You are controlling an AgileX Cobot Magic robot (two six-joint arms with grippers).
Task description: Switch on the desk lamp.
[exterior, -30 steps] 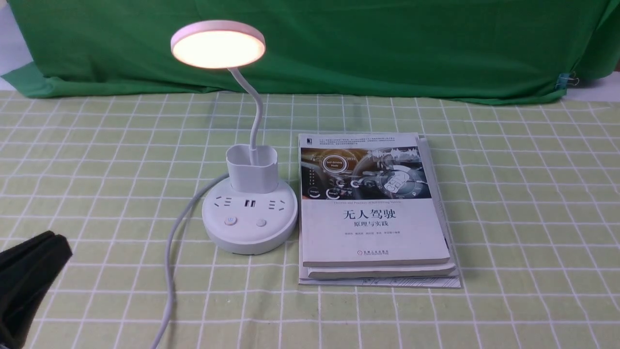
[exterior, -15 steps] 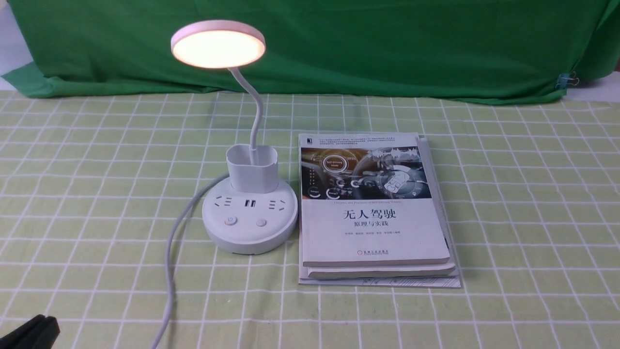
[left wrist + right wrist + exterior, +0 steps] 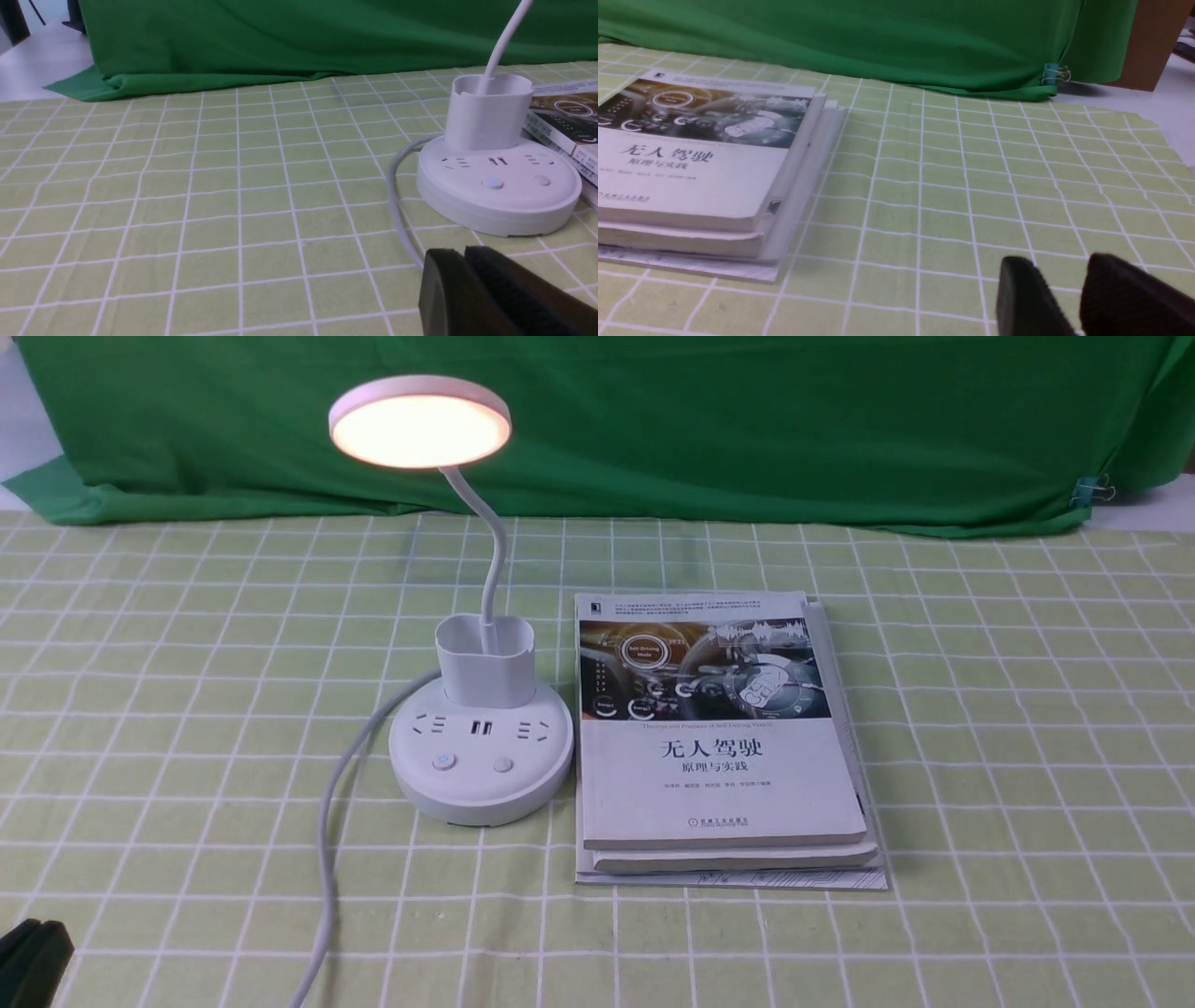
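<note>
The white desk lamp (image 3: 481,747) stands on the checked cloth left of centre. Its round disc head (image 3: 420,422) glows warm. The base carries sockets and two buttons; the left button (image 3: 493,183) shows a small blue light. Its white cord (image 3: 327,859) runs toward the front edge. My left gripper (image 3: 33,957) is shut and empty at the bottom left corner, well clear of the lamp; in the left wrist view (image 3: 462,254) its jaws touch. My right gripper (image 3: 1059,268) is open and empty over bare cloth; it is out of the front view.
A stack of books (image 3: 719,737) lies just right of the lamp base and also shows in the right wrist view (image 3: 700,158). A green curtain (image 3: 653,420) hangs along the back. A binder clip (image 3: 1092,490) holds it at the far right.
My left gripper has drawn back down and to the left, from higher up at the left edge to the bottom left corner. The lamp stays lit and has not moved.
</note>
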